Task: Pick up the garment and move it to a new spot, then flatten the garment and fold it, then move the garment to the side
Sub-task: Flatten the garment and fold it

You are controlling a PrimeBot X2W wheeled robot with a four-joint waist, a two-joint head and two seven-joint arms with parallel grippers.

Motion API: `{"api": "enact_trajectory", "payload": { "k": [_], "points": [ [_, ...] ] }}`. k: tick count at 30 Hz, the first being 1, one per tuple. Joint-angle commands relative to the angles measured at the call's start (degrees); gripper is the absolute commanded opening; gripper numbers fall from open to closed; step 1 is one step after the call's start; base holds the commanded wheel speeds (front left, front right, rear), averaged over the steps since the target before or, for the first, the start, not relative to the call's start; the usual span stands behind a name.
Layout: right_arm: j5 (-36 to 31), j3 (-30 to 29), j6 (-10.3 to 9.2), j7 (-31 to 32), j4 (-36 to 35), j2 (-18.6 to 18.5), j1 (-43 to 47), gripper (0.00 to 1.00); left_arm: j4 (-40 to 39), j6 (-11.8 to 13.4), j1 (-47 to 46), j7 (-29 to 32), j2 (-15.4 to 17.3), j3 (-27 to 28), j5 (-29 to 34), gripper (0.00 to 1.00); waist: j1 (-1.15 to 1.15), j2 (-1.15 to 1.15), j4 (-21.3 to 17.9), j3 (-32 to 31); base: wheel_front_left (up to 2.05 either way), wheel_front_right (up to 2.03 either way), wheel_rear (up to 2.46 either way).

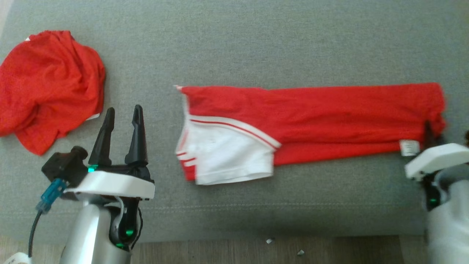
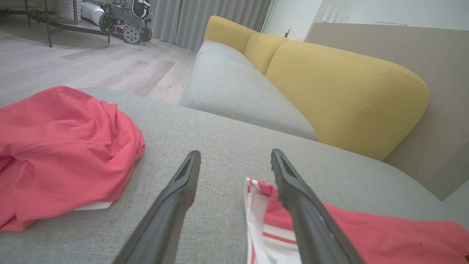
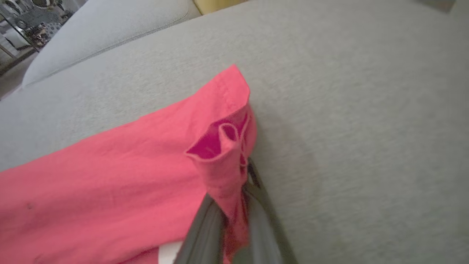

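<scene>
A: Two red things lie on the grey couch seat (image 1: pixel 256 44). Where is the garment (image 1: pixel 329 117)?
B: It is stretched long across the middle, folded, with its white striped end toward the left gripper (image 1: pixel 124 110).
A: And the fingers there?
B: Spread wide, holding nothing, near that white end but apart from it. The right gripper (image 3: pixel 234 187) pinches the garment's right-hand red corner, bunching the cloth.
A: The other thing?
B: A crumpled red shirt (image 1: pixel 47 84), well off to the left.
</scene>
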Motion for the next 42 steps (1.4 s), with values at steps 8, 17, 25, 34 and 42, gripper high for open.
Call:
{"api": "enact_trajectory", "payload": {
  "k": [8,17,25,34,42],
  "points": [
    [-9.3,-6.3,0.19,-1.5,-2.9,-6.9,-2.9,0.00,-2.2,0.7,-1.4,-0.7,0.4,2.1,-0.1,1.00,0.00,0.00,0.1,-0.7,0.00,0.00,0.00],
    [-15.3,-9.8,0.19,-1.8,-4.0,-3.3,-3.4,0.00,-1.6,0.5,-0.6,-0.7,0.4,2.4,0.0,1.00,0.00,0.00,0.0,-2.5,0.00,0.00,0.00],
    [-12.8,-1.7,0.19,-1.9,-7.5,2.8,-3.1,0.00,-1.3,0.7,0.6,-0.7,0.4,2.5,-0.2,1.00,0.00,0.00,-0.7,-4.7,0.00,0.00,0.00],
    [-0.9,16.2,0.19,2.2,-17.2,6.4,1.5,0.00,-1.3,1.0,1.6,-0.7,0.4,2.0,-0.8,1.00,0.00,0.00,-1.3,-6.7,0.00,0.00,0.00],
    [11.3,30.2,0.19,5.4,-27.4,6.6,6.4,0.00,-1.4,1.4,1.8,-0.7,0.4,1.6,-1.5,1.00,0.00,0.00,-0.4,-6.7,0.00,0.00,0.00]
  ]
}}
